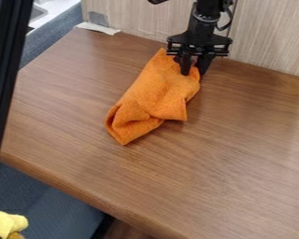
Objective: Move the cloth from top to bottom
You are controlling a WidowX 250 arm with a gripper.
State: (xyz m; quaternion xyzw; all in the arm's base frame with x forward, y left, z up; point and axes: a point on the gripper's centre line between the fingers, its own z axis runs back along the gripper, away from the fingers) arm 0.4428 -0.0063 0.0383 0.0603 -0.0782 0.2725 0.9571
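Observation:
The gripper [194, 70] hangs down at the upper right of centre, close to the back wall, and its lower end meets the upper right end of the orange cloth [153, 95]. That cloth lies crumpled and elongated on the wooden table, running from near the gripper down to the lower left. Folds show at its lower left end, and a pointed flap sticks out on its right side. How firmly the gripper and cloth are joined is hidden by the folds.
A pale panel wall [270, 37] borders the table [239, 154] at the back. A whitish strip [98, 28] lies at the back left corner. A dark post [5, 60] crosses the left edge, and something yellow [3, 223] shows at the lower left, beyond the table's front edge.

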